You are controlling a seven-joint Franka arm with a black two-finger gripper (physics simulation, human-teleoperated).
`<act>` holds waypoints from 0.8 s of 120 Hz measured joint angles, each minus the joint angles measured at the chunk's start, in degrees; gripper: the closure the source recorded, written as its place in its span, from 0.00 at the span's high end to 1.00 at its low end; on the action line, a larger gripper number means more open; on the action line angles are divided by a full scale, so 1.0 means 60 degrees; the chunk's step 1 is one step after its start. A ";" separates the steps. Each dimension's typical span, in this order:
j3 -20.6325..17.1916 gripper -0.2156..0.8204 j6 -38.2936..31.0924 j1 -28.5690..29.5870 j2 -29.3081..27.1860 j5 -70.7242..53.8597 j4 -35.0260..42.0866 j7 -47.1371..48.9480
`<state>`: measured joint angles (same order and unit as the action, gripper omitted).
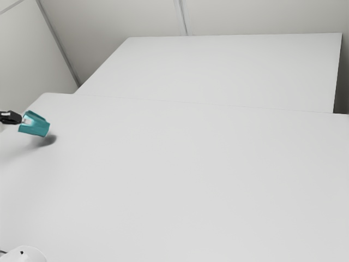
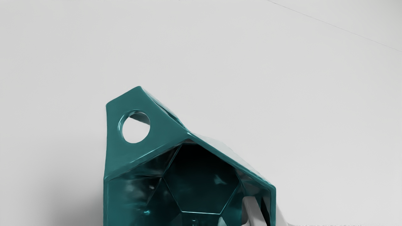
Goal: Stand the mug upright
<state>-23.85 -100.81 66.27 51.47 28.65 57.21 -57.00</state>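
The black two-finger gripper (image 1: pixel 25 120) is closed on the teal, faceted, glossy mug (image 1: pixel 37 126), pinching its side wall at the mouth. In the wrist view one pale grey finger (image 2: pixel 253 211) reaches inside the mouth, and the other stands against the outside of the same wall, so the wall lies between them.

The mug hangs at the fingertips, clear of the white tabletop (image 1: pixel 180 164); its dark, soft shadow (image 1: pixel 48 141) falls on the surface below, apart from it. It is tilted rather than upright: the mouth opens back toward the hand, and the base points away from the hand, toward the exterior view's right and somewhat downward. From the hand the camera looks straight into the dark, many-sided interior. The angular handle (image 2: pixel 113 144), pierced by a round hole, juts from the rim at a corner away from the gripped wall.

Beyond the hand and the tabletop lies another flat white surface (image 1: pixel 218 68), with pale grey walls (image 1: pixel 125 19) behind it. A white rounded object (image 1: pixel 27 255) sits well apart from the hand, at the exterior view's lower left corner.
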 joint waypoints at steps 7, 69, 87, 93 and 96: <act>0.0013 0.03 0.0002 -0.0131 -0.0333 -0.0179 0.0192 0.0047; 0.1674 0.03 -0.1032 -0.4314 -0.4964 -0.2834 0.4288 0.1575; 0.2768 0.03 -0.1596 -0.6052 -0.5664 -0.3211 0.5353 0.2284; 0.3109 0.03 -0.1771 -0.6662 -0.5917 -0.3331 0.5747 0.2558; 0.3288 0.03 -0.1854 -0.6972 -0.6005 -0.3376 0.5904 0.2695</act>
<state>-4.13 -111.93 24.44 15.44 8.40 92.63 -40.83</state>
